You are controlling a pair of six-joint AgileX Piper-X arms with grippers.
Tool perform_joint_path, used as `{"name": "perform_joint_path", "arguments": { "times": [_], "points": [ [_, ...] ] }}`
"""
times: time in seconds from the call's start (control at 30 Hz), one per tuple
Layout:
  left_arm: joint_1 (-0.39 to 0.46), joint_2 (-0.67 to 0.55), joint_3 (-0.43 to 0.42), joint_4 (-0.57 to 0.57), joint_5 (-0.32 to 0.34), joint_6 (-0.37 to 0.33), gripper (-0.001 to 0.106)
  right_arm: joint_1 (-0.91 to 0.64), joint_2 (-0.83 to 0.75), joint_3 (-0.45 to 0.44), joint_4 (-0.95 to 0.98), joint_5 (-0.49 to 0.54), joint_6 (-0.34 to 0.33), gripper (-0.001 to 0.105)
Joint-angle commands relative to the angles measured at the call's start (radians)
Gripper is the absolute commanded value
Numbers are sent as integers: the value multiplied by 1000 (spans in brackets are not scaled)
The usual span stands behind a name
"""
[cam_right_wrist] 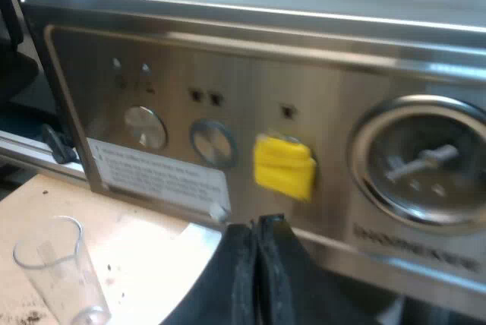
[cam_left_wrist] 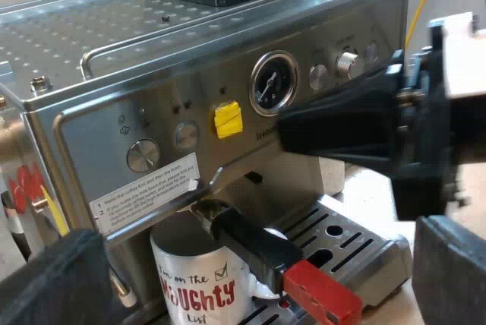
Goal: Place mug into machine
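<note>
White mug [cam_left_wrist: 194,283] under holder [cam_left_wrist: 254,245]; left fingers [cam_left_wrist: 53,283] spread; right fingers [cam_right_wrist: 277,272] pressed together, measuring glass [cam_right_wrist: 64,272] nearby

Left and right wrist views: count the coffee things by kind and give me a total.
Espresso machine: 1
Mug: 1
Metal holder: 1
Measuring glass: 1
Total: 4
</note>
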Motion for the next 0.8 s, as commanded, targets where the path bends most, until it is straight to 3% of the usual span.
{"name": "perform_joint_path", "arguments": {
  "times": [0.03, 0.3, 0.67, 0.8],
  "points": [
    [-5, 2, -8, 4, 1, -13, 81, -1, 35, -42, -23, 5, -8, 0],
    [-5, 2, -8, 19, 9, -13, 81, -26, 96, -76, -47, 60, -11, 0],
    [-5, 2, -8, 19, 12, -13, 81, -120, 138, -82, -89, 60, -11, 0],
    [-5, 2, -8, 19, 12, -13, 81, -130, 139, -82, -95, 110, -11, 0]
  ]
}}
